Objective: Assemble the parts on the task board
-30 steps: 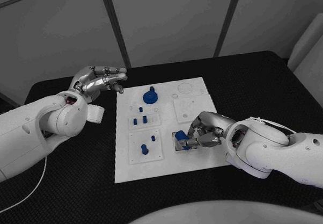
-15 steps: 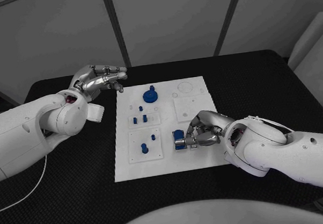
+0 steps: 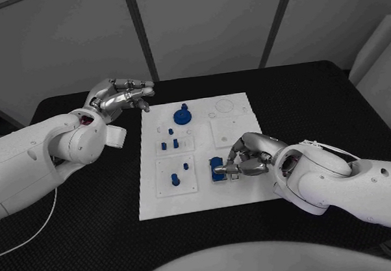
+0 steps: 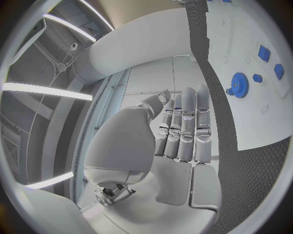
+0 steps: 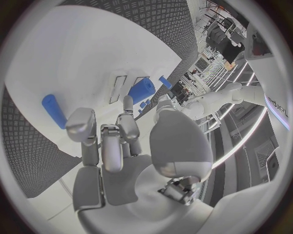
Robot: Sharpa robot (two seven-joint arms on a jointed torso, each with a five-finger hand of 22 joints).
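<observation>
The left silver many-fingered hand (image 3: 121, 96) hovers above the black table (image 3: 93, 238) just off the far left corner of the white rectangular task board (image 3: 165, 204). Its fingers are extended, only slightly bent, with nothing between them, as the left wrist view (image 4: 177, 131) also shows.

On the board, a blue round gear with a small blue piece beside it stands near the far edge; it also appears in the left wrist view (image 4: 238, 91). Nearer, several small blue pegs (image 3: 169, 143) stand in a square inset, and two more small blue pieces (image 3: 175, 180) stand in the next inset toward the near edge.

To the right, the right silver many-fingered hand (image 3: 245, 159) hovers over the board's near right part, its fingertips close to a blue cylindrical part (image 3: 218, 169) that sits on the board. In the right wrist view a blue cylinder (image 5: 141, 91) lies beyond the fingers (image 5: 125, 122), and another blue cylinder (image 5: 53, 111) lies on the board to one side; whether the fingers touch the first one I cannot tell.
</observation>
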